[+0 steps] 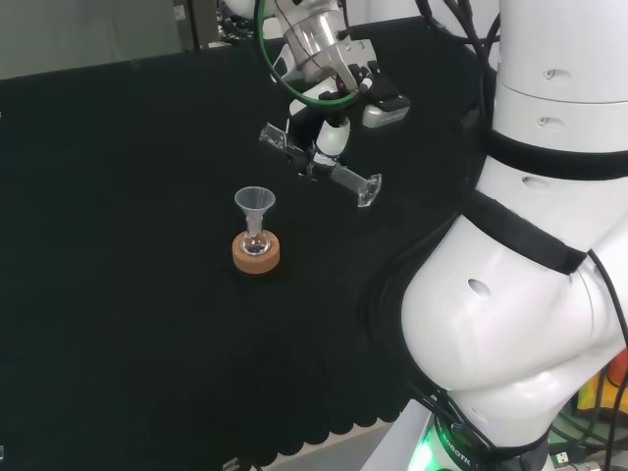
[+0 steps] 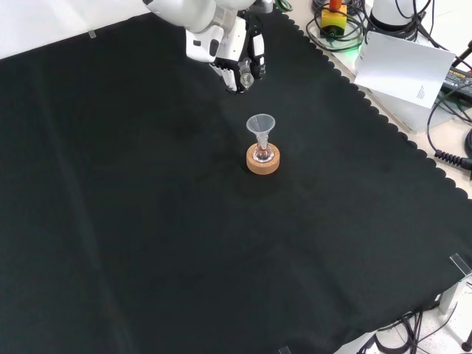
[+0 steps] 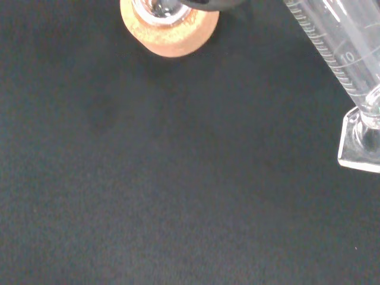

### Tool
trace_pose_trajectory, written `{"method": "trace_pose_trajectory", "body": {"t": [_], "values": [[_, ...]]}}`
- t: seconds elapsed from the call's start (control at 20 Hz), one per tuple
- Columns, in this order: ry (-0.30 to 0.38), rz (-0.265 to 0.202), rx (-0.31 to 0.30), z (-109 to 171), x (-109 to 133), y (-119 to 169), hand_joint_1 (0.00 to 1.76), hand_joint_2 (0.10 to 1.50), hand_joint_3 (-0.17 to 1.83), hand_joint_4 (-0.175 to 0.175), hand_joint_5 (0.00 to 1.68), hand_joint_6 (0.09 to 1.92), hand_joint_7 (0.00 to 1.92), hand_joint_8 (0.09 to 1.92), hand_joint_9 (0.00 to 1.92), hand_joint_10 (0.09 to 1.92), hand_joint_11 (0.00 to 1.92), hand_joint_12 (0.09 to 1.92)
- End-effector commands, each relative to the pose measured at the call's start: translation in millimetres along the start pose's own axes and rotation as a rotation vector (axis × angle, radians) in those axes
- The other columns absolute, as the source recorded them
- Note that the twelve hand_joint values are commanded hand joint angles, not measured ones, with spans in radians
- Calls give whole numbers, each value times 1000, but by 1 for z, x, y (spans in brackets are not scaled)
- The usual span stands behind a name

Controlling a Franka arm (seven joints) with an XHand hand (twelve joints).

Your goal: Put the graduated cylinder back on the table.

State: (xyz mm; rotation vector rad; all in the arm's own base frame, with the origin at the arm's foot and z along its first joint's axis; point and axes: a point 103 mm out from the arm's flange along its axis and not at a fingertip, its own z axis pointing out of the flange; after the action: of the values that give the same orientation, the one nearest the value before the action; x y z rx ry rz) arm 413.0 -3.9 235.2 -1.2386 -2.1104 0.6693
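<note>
The graduated cylinder (image 1: 319, 165) lies tilted in my hand (image 1: 329, 123), held above the black cloth (image 1: 128, 294), with my fingers curled round its middle in the head view. Its foot points toward the arm's white links on that view's right and its mouth the other way. In the wrist view the scale marks and the angular foot (image 3: 359, 148) show plainly, with bare cloth under them. To the left and nearer in the head view, a small flask (image 1: 255, 238) with a funnel (image 1: 255, 202) in its neck stands on a cork ring (image 1: 255, 253), close beside the cylinder but apart from it. I judge the cylinder to be light, stiff and smooth, so it could slide through my fingers as I tip it upright, and being thin clear ware it would likely crack if dropped or knocked. The mid-barrel hold seems right to me; the foot is narrow, so it should meet the cloth flat, away from the cork ring, before I let go. I cannot tell whether anything is inside it.
</note>
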Motion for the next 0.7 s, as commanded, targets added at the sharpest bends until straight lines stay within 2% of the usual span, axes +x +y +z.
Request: {"method": "trace_pose_trajectory", "body": {"t": [0.05, 0.3, 0.6, 0.7], "values": [[19, -30, -73, -2, -3, 4, 1265, 1101, 1, -175, 993, 972, 1033, 957, 1491, 87, 1226, 758], [57, -63, -186, -2, -15, 12, 1265, 1101, 1, -175, 992, 973, 1032, 958, 1487, 87, 1226, 759], [114, -104, -291, -2, -29, 29, 1265, 1102, 1, -175, 991, 975, 1031, 960, 1484, 87, 1225, 760], [133, -122, -327, -3, -31, 36, 1246, 1092, -4, -44, 997, 980, 1087, 870, 1486, 87, 1225, 761]]}}
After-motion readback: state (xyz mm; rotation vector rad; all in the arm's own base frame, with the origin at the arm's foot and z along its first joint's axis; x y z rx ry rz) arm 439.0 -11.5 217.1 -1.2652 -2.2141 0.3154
